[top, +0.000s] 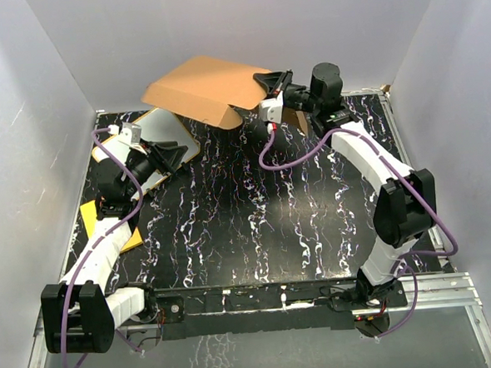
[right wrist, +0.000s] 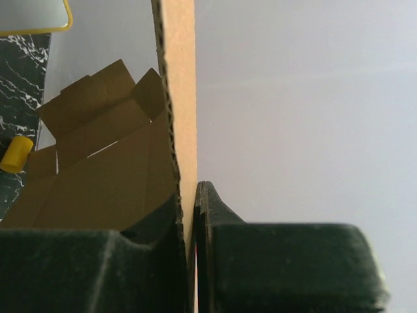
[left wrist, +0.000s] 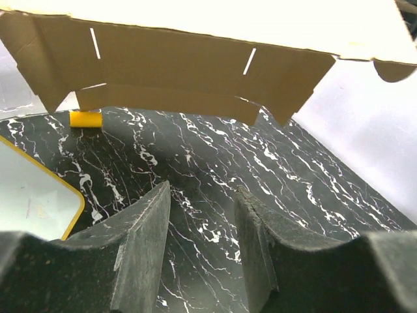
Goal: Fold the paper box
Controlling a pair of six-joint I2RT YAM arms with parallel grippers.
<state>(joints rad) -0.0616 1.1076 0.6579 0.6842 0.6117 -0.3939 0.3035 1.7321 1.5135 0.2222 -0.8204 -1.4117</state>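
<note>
I see the black marbled table (top: 256, 225) filling most of the top view. The paper box (top: 206, 88) sits at upper centre of that frame, raised clear of the table and tilted, a flat brown sheet with one flap hanging down at its lower edge. In the left wrist view it spans the top of the frame, slotted flaps drooping toward the table.

A white board with an orange rim (top: 175, 126) lies at upper left, partly under the left arm. A flat orange-yellow sheet (top: 97, 216) lies at the left edge, below it.

The right gripper (top: 274, 86) is clamped on the box's right edge. Its wrist view shows the cardboard pinched between both fingers.

The left gripper (left wrist: 202, 195) stands partly parted over the table, nothing between its fingers, below the box.

A small yellow piece (left wrist: 86, 119) rests on the table at the left of the left wrist view.
</note>
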